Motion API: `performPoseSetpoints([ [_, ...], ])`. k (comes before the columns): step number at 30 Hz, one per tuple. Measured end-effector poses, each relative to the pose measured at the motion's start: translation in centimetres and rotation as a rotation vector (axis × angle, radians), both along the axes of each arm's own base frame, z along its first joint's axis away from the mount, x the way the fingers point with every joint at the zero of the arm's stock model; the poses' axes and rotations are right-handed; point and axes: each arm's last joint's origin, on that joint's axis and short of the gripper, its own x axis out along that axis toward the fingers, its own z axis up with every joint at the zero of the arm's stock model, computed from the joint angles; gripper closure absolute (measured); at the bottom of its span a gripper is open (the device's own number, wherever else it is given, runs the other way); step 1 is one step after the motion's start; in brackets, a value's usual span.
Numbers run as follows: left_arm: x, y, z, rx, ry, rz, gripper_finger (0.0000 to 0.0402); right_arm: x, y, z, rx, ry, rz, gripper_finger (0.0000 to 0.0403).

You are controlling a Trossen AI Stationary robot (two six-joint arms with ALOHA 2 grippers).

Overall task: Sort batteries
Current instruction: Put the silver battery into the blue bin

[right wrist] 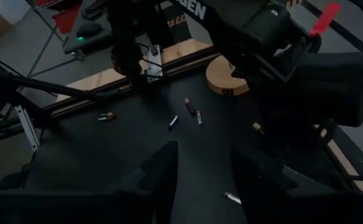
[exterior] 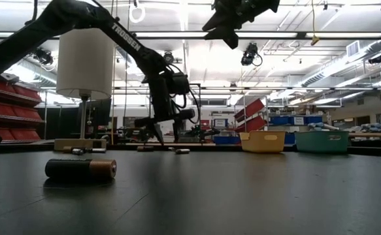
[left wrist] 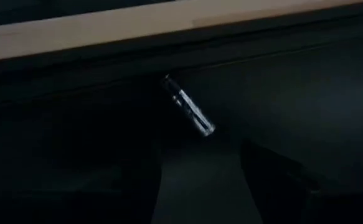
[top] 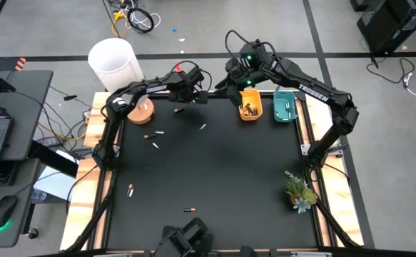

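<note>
Far left on the table: a round wooden disc (top: 142, 111), beside it the left gripper (top: 193, 91), jaws parted and empty, low over a silver battery (left wrist: 189, 114) near the far edge, probably lined up to pick it. More batteries (top: 154, 139) scattered across the left half of the black mat (top: 215, 178), one dark with a copper end (exterior: 80, 169) closest to the low camera. Further right, the right gripper (top: 237, 71) raised above the yellow tray (top: 250, 107), fingers apart, nothing between them, likely just past a drop-off. Teal tray (top: 285, 107) next to it. Small plant (top: 299, 190) near right. White lampshade above the wooden disc; shelving and ceiling lights behind.
</note>
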Motion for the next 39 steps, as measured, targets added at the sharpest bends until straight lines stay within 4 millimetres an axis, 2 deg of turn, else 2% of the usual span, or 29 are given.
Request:
performPoseSetpoints([
  [8,0.1,0.3,-0.5,0.055,0.028,0.025,0.0174,0.0,0.1,0.0,0.014,-0.005,0.015,0.0247],
  [21,0.1,0.9,-2.0,0.023,0.038,0.028,0.0176,-0.2,-0.2,0.0,0.021,-0.014,0.034,0.0247],
  [34,-0.9,0.9,-2.2,-0.004,0.129,-0.004,0.0239,-0.4,-0.5,0.0,0.019,-0.019,0.042,0.0247],
  [39,-1.0,0.9,-2.2,-0.005,0.138,-0.006,0.0250,-0.4,-0.5,0.0,0.020,-0.018,0.042,0.0247],
])
